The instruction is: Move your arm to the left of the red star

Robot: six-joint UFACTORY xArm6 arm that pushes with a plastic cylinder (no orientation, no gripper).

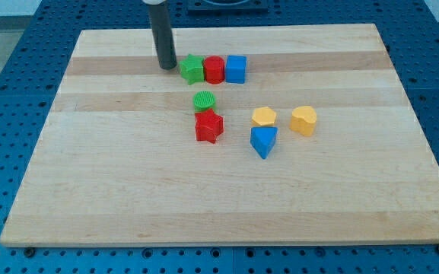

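Observation:
The red star (209, 126) lies near the board's middle, touching a green cylinder (204, 101) just above it. My tip (166, 67) is down on the board near the view's top, just left of a green star (192, 69). It stands well above the red star and to its left. The green star sits in a row with a red cylinder (214, 69) and a blue cube (236, 69).
A yellow hexagon block (264, 116), a yellow heart-like block (303, 120) and a blue triangle block (263, 141) lie right of the red star. The wooden board (128, 190) rests on a blue perforated table.

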